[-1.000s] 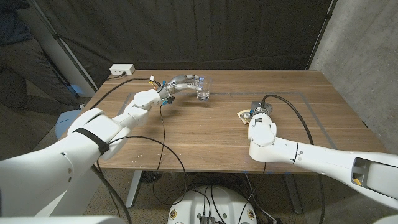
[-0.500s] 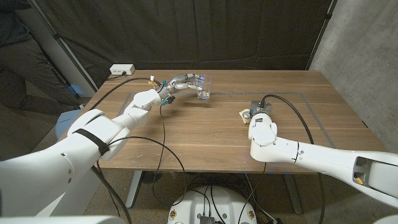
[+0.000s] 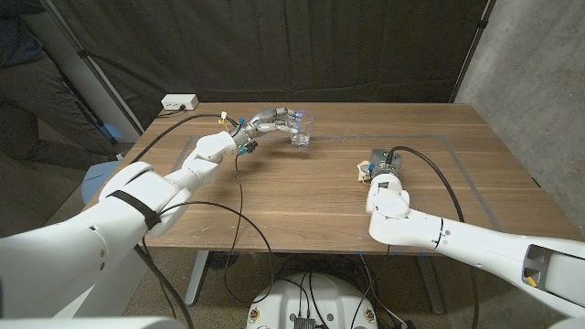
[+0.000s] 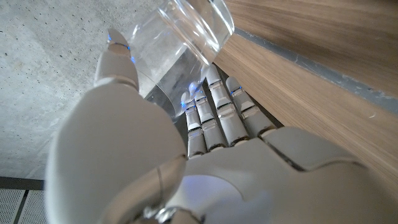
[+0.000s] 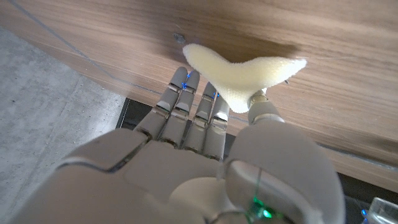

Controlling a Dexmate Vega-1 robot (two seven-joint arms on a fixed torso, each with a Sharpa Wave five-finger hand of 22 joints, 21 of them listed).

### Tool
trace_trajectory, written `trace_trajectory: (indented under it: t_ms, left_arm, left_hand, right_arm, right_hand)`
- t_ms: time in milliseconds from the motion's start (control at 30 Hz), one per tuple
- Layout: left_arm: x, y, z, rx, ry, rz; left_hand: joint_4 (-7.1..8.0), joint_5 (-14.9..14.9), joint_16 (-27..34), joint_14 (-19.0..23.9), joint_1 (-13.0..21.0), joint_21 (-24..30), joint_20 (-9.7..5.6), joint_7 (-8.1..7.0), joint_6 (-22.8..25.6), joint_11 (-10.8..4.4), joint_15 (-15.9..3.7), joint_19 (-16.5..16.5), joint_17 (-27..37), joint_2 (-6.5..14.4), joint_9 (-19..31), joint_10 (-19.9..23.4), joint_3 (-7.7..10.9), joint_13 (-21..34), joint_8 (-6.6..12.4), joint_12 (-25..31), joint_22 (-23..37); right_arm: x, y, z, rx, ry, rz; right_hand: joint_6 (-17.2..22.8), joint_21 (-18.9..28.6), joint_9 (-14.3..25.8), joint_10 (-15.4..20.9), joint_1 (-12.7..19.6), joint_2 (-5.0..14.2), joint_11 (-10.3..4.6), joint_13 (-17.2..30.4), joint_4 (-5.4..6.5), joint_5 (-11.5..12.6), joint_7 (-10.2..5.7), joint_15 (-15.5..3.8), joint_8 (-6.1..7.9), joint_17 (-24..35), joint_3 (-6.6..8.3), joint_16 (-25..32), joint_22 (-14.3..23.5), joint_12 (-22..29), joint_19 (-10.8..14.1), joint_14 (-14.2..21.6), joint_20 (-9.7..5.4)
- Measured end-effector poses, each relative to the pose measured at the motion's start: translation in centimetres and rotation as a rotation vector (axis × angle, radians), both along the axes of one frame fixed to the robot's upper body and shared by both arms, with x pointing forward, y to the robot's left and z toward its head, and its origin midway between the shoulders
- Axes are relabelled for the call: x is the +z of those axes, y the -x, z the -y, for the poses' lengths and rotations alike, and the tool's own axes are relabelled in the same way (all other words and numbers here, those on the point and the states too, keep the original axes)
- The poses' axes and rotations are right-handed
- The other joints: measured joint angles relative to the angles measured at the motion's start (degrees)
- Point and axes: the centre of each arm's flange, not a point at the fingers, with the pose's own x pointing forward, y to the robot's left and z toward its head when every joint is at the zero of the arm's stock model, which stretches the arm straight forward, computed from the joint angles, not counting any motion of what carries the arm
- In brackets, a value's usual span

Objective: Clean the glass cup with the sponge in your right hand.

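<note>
At the far side of the worktop (image 3: 302, 196): glass cup (image 3: 301, 130) held; sponge (image 3: 364, 169) pinched.

We note our left hand (image 3: 272, 122) wrapped round the cup, as a second ago. Our right hand (image 3: 381, 167) has shifted slightly rightward with the sponge gripped between thumb and fingers (image 5: 186, 106), not yet lifting. Cup and sponge remain well apart, so no wiping yet. Open wood lies between them; the cup sits near the far edge.
</note>
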Motion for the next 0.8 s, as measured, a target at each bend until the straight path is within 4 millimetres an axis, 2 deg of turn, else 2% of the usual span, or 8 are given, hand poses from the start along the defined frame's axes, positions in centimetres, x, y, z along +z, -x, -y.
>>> trace_trajectory:
  t_ms: [200, 267, 333, 533, 800]
  left_arm:
    - [0.0, 0.2, 0.0, -0.008, -0.001, 0.010]
    - [0.0, 0.3, 0.1, -0.013, -0.003, 0.015]
    - [0.0, 0.4, 0.1, -0.016, -0.002, 0.019]
    - [0.0, 0.6, 0.1, -0.025, -0.004, 0.030]
    - [0.1, 0.8, 0.1, -0.035, -0.004, 0.044]
  left_hand:
    - [-0.25, -0.02, 0.00, 0.03, -0.01, 0.00, 0.00, 0.00, 0.00, 0.00, -0.03, 0.00, 0.24, 0.01, 0.00, 0.00, 0.25, 0.02, 0.00, -0.02, 0.00]
    - [-0.25, -0.03, -0.01, 0.23, -0.01, 0.00, 0.00, 0.00, 0.00, 0.00, -0.20, 0.00, 0.24, 0.01, 0.00, 0.00, 0.25, 0.03, 0.00, -0.02, 0.00]
    - [-0.25, -0.04, -0.01, 0.33, -0.01, 0.21, 0.00, 0.00, 0.00, 0.00, -0.15, 0.00, 0.24, 0.01, 0.00, 0.00, 0.25, 0.07, 0.00, -0.06, 0.00]
    - [-0.24, -0.21, -0.01, 0.33, -0.02, 0.20, 0.00, 0.00, 0.01, 0.00, -0.15, 0.01, 0.45, 0.02, 0.00, 0.00, 0.24, 0.51, 0.03, -0.08, 0.00]
    - [-0.42, 0.02, -0.46, 0.33, -0.03, 0.42, 0.01, 0.00, 0.01, 0.12, -0.14, 0.01, 0.63, 0.03, 0.00, 0.12, 0.42, 0.74, 0.23, -0.29, 0.00]
  right_arm:
    - [-0.1, 0.5, 0.0, 0.039, -0.093, 0.084]
    - [-0.2, 0.6, 0.6, 0.031, -0.143, 0.097]
    - [0.3, 0.8, 0.2, 0.074, -0.182, 0.160]
    - [0.6, 1.0, 1.4, 0.080, -0.285, 0.219]
    - [1.0, 1.1, 1.9, 0.106, -0.378, 0.283]
  right_hand:
    - [0.21, 0.13, -0.07, 0.14, 0.30, 0.30, 0.13, 0.00, -0.07, -0.01, -0.20, 0.00, 0.01, -0.27, 0.26, -0.21, 0.00, 0.00, 0.00, 0.00, 0.00]
    - [1.47, 0.17, -0.11, 0.40, 0.61, 0.00, 0.19, 0.00, -0.08, -0.29, -1.45, 0.00, 0.01, -0.27, 0.40, -0.40, 0.00, 0.00, 0.00, 0.00, 0.00]
    - [1.55, 0.42, -0.11, 0.40, 0.62, 0.00, 0.19, -0.20, -0.01, -0.44, -1.50, 0.00, 0.01, -0.40, 0.47, -0.76, 0.00, 0.00, -0.01, 0.00, 0.00]
    - [1.76, 0.64, -0.13, 0.40, 1.13, 0.37, 0.19, -0.34, 0.00, -0.89, -1.54, -0.01, -0.05, -0.53, 0.48, -1.05, -0.01, 0.00, -0.01, -0.01, 0.00]
    - [2.15, 0.63, -0.14, 0.71, 1.13, 0.37, 0.49, -0.34, 0.16, -1.33, -1.53, 0.00, -0.41, -0.53, 0.63, -1.50, -0.01, -0.25, -0.77, -0.43, 0.12]
